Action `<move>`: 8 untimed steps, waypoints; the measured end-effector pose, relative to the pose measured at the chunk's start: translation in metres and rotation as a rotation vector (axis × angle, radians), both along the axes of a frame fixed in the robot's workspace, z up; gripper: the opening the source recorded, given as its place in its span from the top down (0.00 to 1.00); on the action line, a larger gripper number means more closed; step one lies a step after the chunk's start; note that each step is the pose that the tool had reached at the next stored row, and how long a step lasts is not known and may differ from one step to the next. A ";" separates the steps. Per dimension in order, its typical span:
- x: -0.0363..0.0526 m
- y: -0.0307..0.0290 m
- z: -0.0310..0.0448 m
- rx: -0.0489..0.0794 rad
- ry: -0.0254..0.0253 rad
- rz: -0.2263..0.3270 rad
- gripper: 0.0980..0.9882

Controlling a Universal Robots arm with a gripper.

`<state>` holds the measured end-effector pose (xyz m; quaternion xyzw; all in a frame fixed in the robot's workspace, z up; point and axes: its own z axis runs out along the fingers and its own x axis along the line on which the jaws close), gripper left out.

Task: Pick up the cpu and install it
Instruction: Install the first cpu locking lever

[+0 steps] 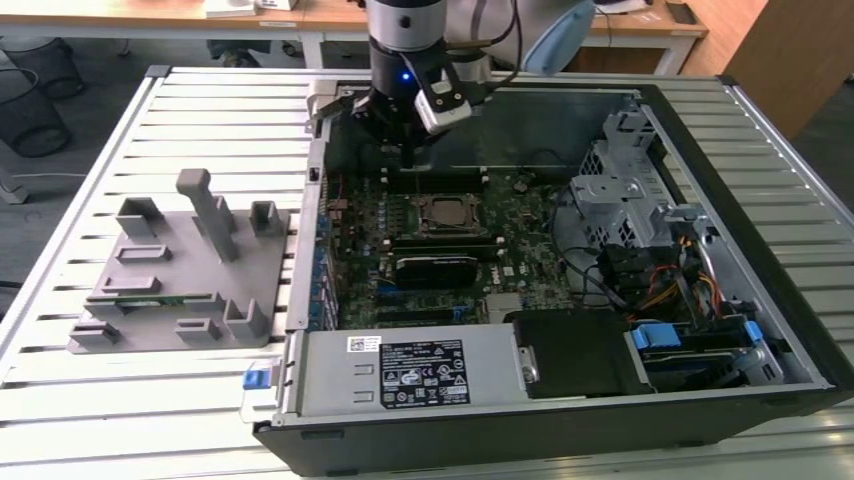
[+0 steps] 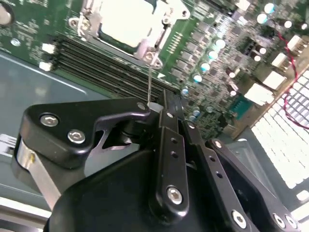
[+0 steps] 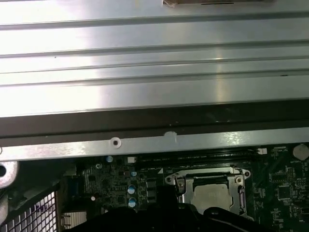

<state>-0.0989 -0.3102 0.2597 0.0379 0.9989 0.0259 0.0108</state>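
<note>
The cpu (image 1: 447,213) lies flat inside the motherboard socket, near the middle of the open computer case (image 1: 747,150). Its silvery top (image 2: 126,20) shows in both wrist views, ringed by the socket's metal frame (image 3: 240,195), and the cpu (image 3: 212,195) looks level. My gripper (image 1: 404,152) hangs just beyond the socket's far side, above the memory slots (image 2: 96,63), with its fingers together and nothing large between them. A thin socket lever rod (image 2: 149,82) runs from the frame up to my gripper (image 2: 161,104); whether it is pinched I cannot tell.
A grey plastic fixture block (image 1: 180,270) stands on the slatted table (image 1: 80,180) at the exterior view's left. Inside the case are a drive cage (image 1: 621,190), cables (image 1: 667,290) and a power supply (image 1: 414,375). The case wall (image 3: 145,63) lies close behind the gripper.
</note>
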 end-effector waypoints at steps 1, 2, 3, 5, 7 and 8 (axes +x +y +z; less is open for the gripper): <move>0.0033 0.0000 0.0000 0.000 0.0002 0.000 0.99; 0.0070 0.0000 0.0000 0.000 0.0005 0.000 0.99; 0.0106 0.0001 -0.0001 0.000 0.0008 0.000 0.99; 0.0186 0.0001 -0.0002 0.000 0.0015 0.000 0.99; 0.0249 0.0001 -0.0004 0.001 0.0021 0.000 0.99; 0.0264 0.0000 -0.0006 0.003 0.0021 0.000 0.99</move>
